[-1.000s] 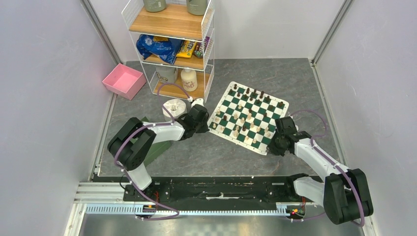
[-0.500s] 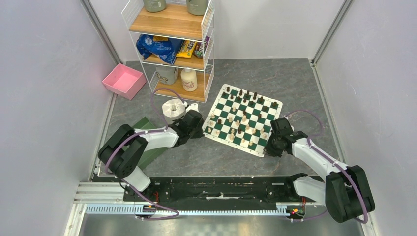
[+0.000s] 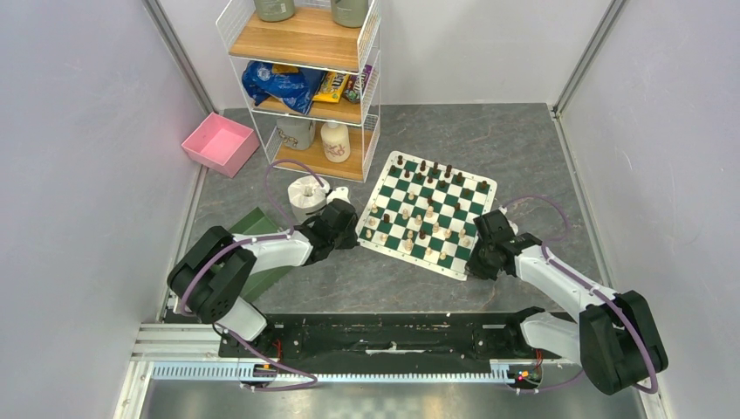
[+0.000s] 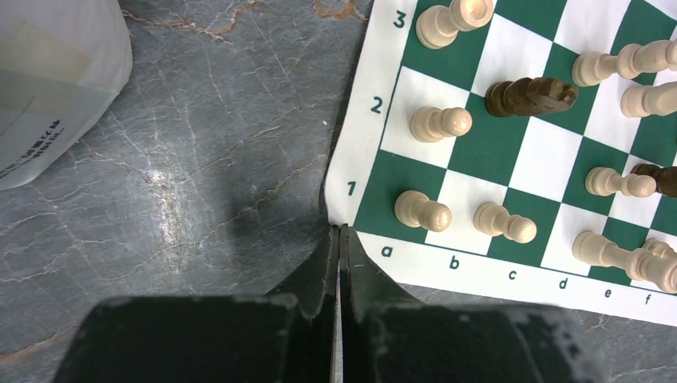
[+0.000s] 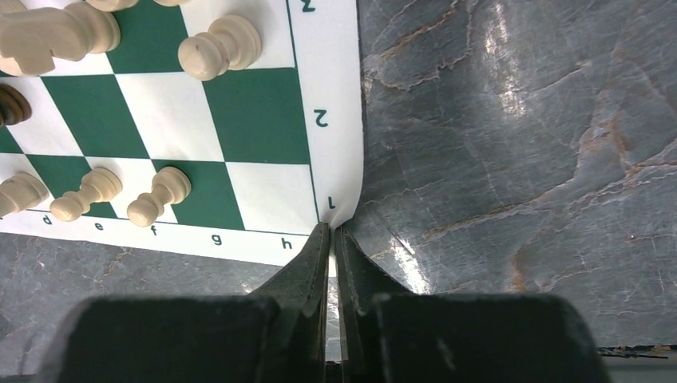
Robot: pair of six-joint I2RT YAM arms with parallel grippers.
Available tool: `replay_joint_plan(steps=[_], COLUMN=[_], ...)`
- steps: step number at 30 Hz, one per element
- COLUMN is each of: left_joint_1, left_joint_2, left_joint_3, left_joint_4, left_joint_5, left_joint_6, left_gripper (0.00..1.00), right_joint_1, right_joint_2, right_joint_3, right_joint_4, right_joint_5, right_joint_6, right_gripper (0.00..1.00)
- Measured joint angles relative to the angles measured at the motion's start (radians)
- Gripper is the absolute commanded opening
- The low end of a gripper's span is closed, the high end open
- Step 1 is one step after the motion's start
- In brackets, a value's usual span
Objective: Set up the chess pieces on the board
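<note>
Board (image 4: 355,152), green-white checks, brown and cream pieces (image 4: 435,124)

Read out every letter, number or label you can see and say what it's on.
"1", "2", "3": board side border, left wrist view.
"a" to "f": its near border there.
"1", "2", "d" to "h": same borders, right wrist view.
Print on toilet roll, snack packs: too blurred to read.

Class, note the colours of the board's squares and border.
Board: dark green and white squares, white border; clearest in left wrist view.
</note>
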Motion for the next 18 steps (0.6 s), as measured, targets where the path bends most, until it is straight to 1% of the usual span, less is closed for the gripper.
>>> replay_joint_plan(steps=[2, 6, 9, 11, 12, 14, 17, 18], left_joint_1=[0.000, 0.000, 0.000, 0.000, 0.000, 0.000, 0.000, 0.000], left_joint_2=[0.000, 0.000, -0.001, -0.010, -0.016, -0.031, -0.043, -0.048], left_joint_3=[0.000, 0.000, -0.001, -0.008, -0.012, -0.021, -0.028, -0.030], left_joint_4=[0.000, 0.000, 0.000, 0.000, -0.002, -0.006, -0.009, -0.013], left_joint_5=[0.000, 0.000, -0.001, -0.002, -0.004, -0.009, -0.015, -0.019], left_joint_6=[0.000, 0.000, 0.000, 0.000, 0.000, 0.000, 0.000, 0.000], left_gripper=[0.02, 0.11, 0.25, 0.31, 0.36, 0.41, 0.50, 0.53], right_joint_1=[0.005, 0.010, 0.011, 0.010, 0.010, 0.010, 0.010, 0.010], right_joint_2=[0.000, -0.002, -0.009, -0.014, -0.018, -0.023, -0.035, -0.043], right_joint_3=[0.000, 0.001, 0.003, 0.007, 0.011, 0.024, 0.057, 0.071], right_joint_4=[-0.002, -0.006, -0.021, -0.040, -0.053, -0.077, -0.120, -0.137], right_joint_5=[0.008, 0.017, 0.030, 0.043, 0.051, 0.068, 0.096, 0.108], right_joint_6=[0.006, 0.016, 0.018, 0.017, 0.016, 0.013, 0.006, 0.002], right_gripper=[0.13, 0.20, 0.27, 0.35, 0.36, 0.39, 0.40, 0.42])
